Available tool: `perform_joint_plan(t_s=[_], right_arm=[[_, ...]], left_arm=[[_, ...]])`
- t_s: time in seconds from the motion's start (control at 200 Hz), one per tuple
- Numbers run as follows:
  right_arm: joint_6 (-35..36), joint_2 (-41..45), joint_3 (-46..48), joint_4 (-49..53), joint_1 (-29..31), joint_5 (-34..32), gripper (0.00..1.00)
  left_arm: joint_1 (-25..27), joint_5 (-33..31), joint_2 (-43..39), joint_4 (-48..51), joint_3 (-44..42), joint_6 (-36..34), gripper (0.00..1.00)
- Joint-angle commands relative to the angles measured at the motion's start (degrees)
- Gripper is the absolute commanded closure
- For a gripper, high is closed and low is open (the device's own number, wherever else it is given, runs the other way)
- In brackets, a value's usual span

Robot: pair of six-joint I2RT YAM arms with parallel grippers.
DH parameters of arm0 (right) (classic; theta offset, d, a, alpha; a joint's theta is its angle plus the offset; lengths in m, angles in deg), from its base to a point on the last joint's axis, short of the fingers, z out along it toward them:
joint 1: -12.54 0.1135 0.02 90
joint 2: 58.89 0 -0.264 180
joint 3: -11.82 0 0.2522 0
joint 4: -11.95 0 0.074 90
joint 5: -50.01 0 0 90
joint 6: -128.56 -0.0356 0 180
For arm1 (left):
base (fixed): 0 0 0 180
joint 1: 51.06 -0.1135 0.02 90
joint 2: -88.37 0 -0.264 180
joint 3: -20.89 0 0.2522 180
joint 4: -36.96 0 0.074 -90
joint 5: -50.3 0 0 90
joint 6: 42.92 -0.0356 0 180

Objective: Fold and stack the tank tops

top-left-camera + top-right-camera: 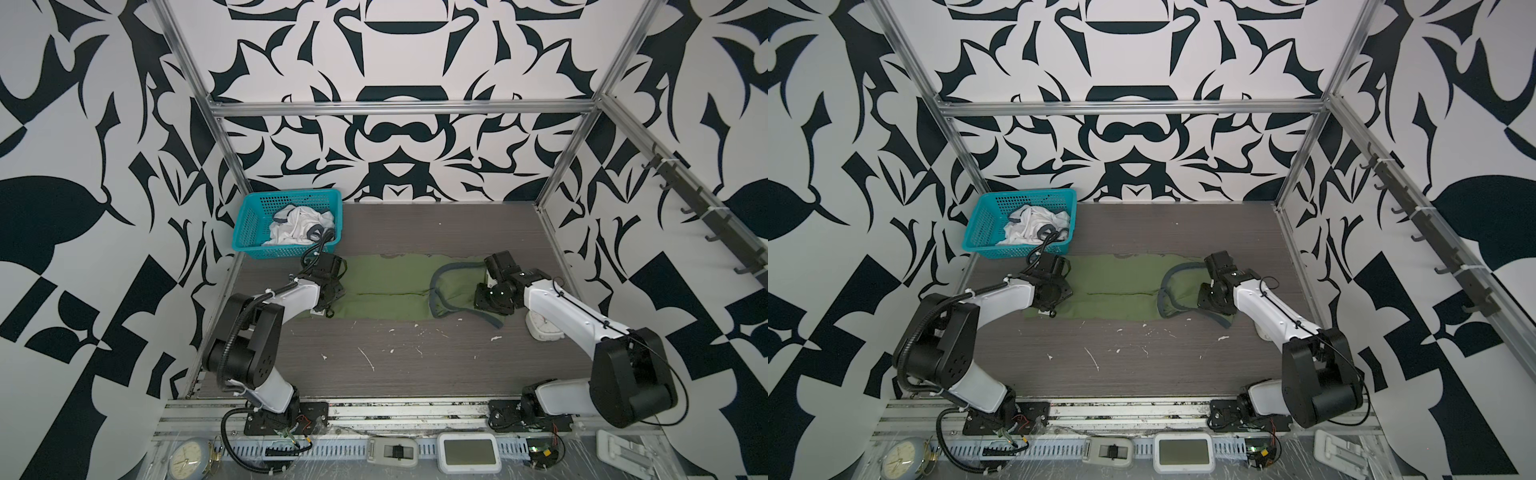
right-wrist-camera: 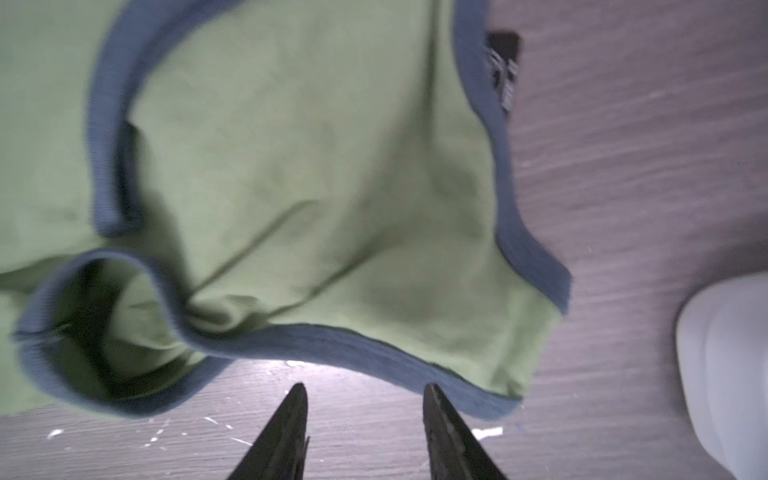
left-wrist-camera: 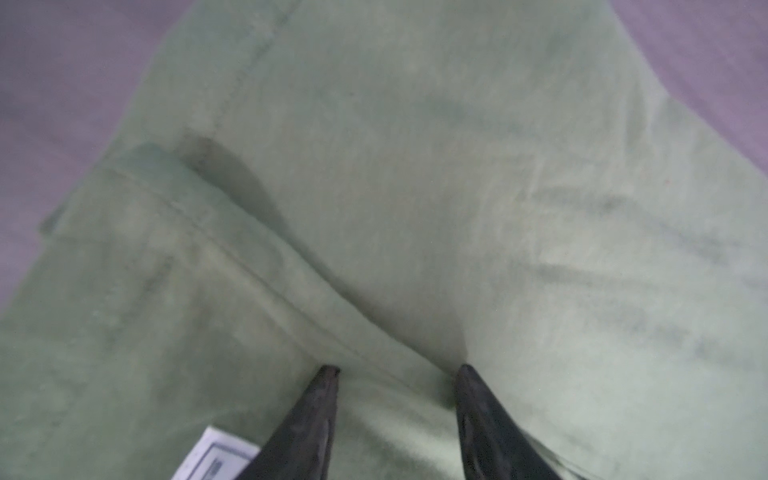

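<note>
Matt olive cloth tank top (image 1: 386, 291) on scuffed wood-grain table (image 1: 415, 365).

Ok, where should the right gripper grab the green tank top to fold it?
Probably the grey-blue trim band at the strap end of the green tank top, directly ahead of the right gripper. Come in low along the table: the open jaws face that hemmed edge.

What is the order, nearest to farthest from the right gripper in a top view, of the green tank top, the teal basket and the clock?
From the right gripper, in a top view:
1. green tank top: directly beside it, mid-table.
2. teal basket: back-left corner of the table.
3. clock: front-left, past the table's front edge.
</note>
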Motion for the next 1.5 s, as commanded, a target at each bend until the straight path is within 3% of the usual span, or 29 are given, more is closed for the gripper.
perform_joint_plan(t_s=[0.0,0.25,0.525,0.67,0.95,1.225,1.32,1.435,1.495], right_arm=[[-5.9,2.4,2.7,5.0,4.2,-6.5,0.51],[-7.9,-3.2,5.1,3.0,5.0,-13.1,0.48],[-4.1,-10.6,-2.7,1.5,1.4,-20.1,0.48],[-1.5,-13.5,-8.0,1.0,-0.9,-20.6,0.48],[0.4,-20.0,-12.3,-0.4,-4.3,-16.1,0.49],[1.5,-22.1,-12.2,-3.3,-7.6,-4.5,0.5],[1.2,-21.3,-11.6,-3.3,-8.9,-4.4,0.58],[1.1,-18.0,-10.9,-2.2,-9.0,-9.5,0.79],[1.0,-16.5,-10.8,-1.5,-9.2,-13.7,0.84]], left_arm=[[-0.4,-1.0,-1.8,8.2,-4.9,3.4,0.48],[-0.7,-2.7,-2.1,9.2,-4.3,3.8,0.47],[-1.1,-2.5,-2.6,8.7,-4.9,3.8,0.47],[-1.1,-2.2,-2.9,8.4,-5.1,3.8,0.47],[-1.1,-2.3,-3.0,8.3,-5.2,3.8,0.47],[-1.1,-2.8,-3.2,8.5,-5.2,4.1,0.47],[-1.1,-2.9,-3.4,8.5,-5.3,4.2,0.47],[-1.1,-3.4,-3.5,8.9,-5.2,4.6,0.47],[-1.1,-4.1,-3.5,9.5,-5.2,5.0,0.47]])
